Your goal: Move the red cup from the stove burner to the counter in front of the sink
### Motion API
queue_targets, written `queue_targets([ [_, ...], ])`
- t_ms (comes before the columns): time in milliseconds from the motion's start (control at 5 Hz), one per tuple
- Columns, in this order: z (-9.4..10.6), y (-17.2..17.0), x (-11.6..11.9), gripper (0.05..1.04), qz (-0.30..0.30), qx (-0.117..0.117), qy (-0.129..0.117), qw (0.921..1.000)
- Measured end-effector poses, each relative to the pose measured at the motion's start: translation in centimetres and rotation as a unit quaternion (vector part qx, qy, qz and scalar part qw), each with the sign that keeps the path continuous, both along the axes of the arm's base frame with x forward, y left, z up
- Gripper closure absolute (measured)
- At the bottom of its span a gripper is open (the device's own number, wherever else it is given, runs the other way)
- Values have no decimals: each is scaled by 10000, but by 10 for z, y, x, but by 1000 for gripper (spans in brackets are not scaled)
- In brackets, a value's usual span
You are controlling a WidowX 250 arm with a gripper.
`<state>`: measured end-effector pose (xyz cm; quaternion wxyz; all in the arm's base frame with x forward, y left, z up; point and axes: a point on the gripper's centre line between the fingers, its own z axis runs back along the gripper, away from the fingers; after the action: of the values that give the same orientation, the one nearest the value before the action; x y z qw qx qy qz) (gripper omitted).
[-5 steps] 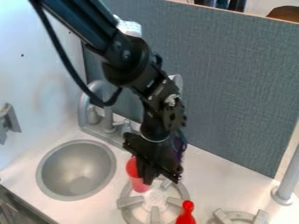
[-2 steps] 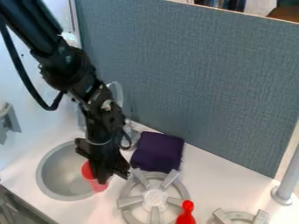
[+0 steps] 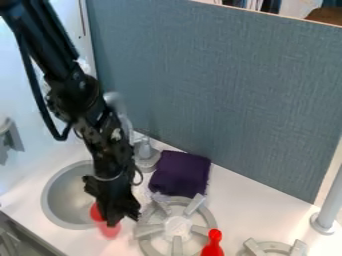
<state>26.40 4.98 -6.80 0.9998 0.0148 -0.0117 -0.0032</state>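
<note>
My gripper (image 3: 123, 219) hangs low at the sink's right front rim, shut on a translucent red cup (image 3: 109, 230). The cup leans a little, with its mouth up and to the left, and its right side is partly hidden behind the black fingers. Left of the arm lies the round grey sink (image 3: 59, 200). A folded dark purple cloth (image 3: 180, 172) rests on the counter behind the grey burner (image 3: 177, 226), right of the gripper. Standing at the burner's front right is a red pin-shaped object (image 3: 212, 245).
Behind the sink, the arm partly covers the grey faucet (image 3: 145, 150). A second burner (image 3: 272, 246) sits at the front edge of the view, and a grey post (image 3: 327, 215) rises at the right. A blue-grey panel (image 3: 227, 95) borders the counter's back.
My gripper has moved left from over the burner, then slightly toward the front, carrying the red cup along. The purple cloth, earlier mostly hidden behind the arm, is now uncovered.
</note>
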Motion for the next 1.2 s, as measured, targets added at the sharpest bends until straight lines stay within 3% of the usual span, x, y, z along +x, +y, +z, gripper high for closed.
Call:
queue_targets([
  [400,-9,-2,0,975,-85,-91,121,9998],
  [600,-11,1,-4,778,2,15,287,9996],
  [800,20,2,2,480,54,110,-183,9998],
  [1000,73,-4,12,189,108,366,-1018,9941],
  [1200,89,-33,20,72,-263,362,-1305,9904],
])
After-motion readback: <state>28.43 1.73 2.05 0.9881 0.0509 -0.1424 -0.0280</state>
